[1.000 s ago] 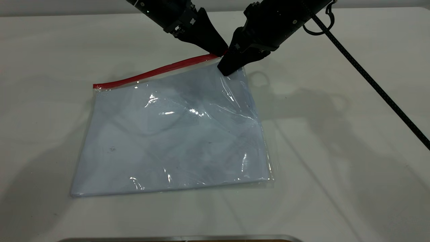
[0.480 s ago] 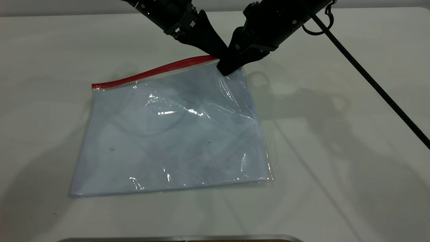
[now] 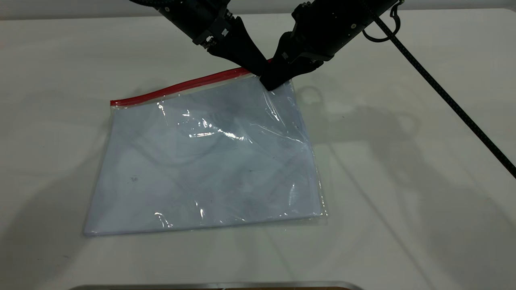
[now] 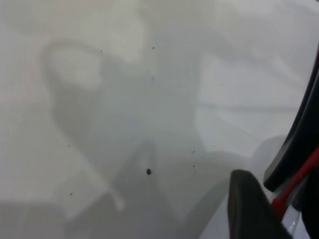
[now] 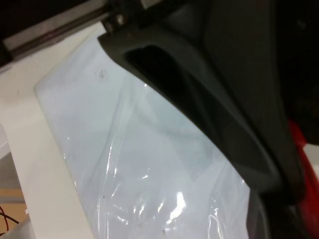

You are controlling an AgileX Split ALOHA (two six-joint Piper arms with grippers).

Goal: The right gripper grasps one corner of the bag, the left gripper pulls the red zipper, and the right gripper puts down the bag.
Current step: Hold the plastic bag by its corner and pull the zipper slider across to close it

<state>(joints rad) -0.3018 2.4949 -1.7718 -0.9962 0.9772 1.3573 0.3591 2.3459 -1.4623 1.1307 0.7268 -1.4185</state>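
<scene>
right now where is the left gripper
In the exterior view, the left gripper is at the bag's far right corner, on the end of the red zipper, tip to tip with the right gripper.

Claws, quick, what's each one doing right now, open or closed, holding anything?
Left claw: closed on the red zipper, close to the bag's far corner.
Right claw: closed on the corner of the bag.

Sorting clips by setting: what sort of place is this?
Probably a robot lab bench: a plain white table holding only a clear bag, with the left gripper and right gripper working at its corner.
</scene>
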